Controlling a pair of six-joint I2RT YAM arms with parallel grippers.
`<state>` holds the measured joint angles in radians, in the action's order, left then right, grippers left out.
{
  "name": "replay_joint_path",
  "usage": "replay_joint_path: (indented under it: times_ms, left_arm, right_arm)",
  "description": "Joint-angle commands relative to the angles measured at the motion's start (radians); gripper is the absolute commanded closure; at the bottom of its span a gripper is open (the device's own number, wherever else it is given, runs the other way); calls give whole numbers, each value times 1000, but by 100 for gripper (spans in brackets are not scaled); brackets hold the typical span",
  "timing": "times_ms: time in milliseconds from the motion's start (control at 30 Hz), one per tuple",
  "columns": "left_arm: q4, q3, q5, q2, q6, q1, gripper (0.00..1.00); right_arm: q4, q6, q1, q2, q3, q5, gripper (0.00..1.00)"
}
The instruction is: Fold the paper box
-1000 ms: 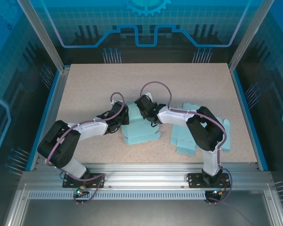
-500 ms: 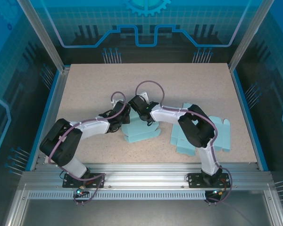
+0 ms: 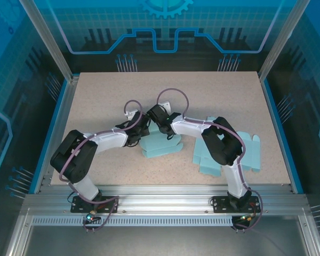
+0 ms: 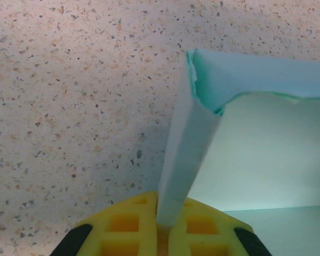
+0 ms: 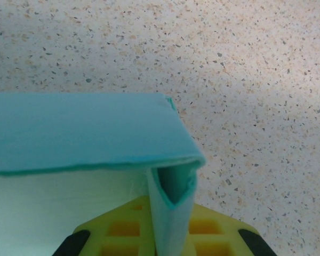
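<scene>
Spare blanks (image 3: 205,160): flat teal sheets lying to the right of the paper box, nearer the front edge, partly under the right arm; apparently untouched.
Paper box (image 3: 162,146): part-formed, resting on the table between the two arms, just in front of both grippers.
Left gripper (image 4: 162,224): at the box's left far corner, fingers pressed together on an upright side wall (image 4: 189,154), which rises out of the pinch.
Right gripper (image 5: 168,229): at the box's far side, fingers pressed together on a doubled-over flap, with the top panel (image 5: 85,128) bent across above it.
Change noted: over the last second the right gripper has travelled left along the far side and the left gripper has edged right, so both wrists now sit close together; the box looks drawn in more compactly.
Assessment: walls appear to be brought upright; folding partway, not finished.
Table (image 3: 106,96): speckled surface beyond the box.
</scene>
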<state>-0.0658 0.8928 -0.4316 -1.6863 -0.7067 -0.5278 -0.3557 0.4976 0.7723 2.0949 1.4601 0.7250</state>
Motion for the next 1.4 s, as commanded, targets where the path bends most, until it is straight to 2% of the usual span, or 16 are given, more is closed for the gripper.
replay_joint_path:
  times_ms: [0,67,100,167,233,300,600,800,967,1067,1200,1367]
  left_arm:
    - [-168,71,-248,-80,-103,11,100]
    - [-163,79,-225,-92,-97,11,98]
    - [-156,78,-205,-92,-89,11,93]
    - [-130,67,-161,-78,-64,11,79]
    - [-105,56,-111,-48,-34,10,59]
    - [-99,48,-55,-10,-6,10,48]
    - [-92,-16,76,165,32,11,25]
    - [-94,-65,107,283,40,22,20]
    - [-85,-128,158,371,31,85,17]
    - [-81,-166,196,410,30,144,16]
    - [-69,-206,240,438,34,200,16]
    - [-43,-231,282,423,50,218,20]
  right_arm:
    - [-199,-21,61,39,-54,167,89]
    - [-194,-23,64,37,-54,149,89]
    - [-192,-29,66,37,-54,141,89]
    - [-194,-39,65,34,-48,125,89]
    - [-198,-53,66,36,-38,107,88]
    - [-211,-74,65,40,-22,86,88]
    - [-315,-190,65,59,60,-30,89]
    - [-404,-305,65,57,95,-166,91]
    - [-506,-379,65,67,129,-283,88]
    - [-550,-409,65,78,151,-311,75]
    - [-572,-425,61,101,193,-299,64]
    - [-597,-445,58,138,280,-293,57]
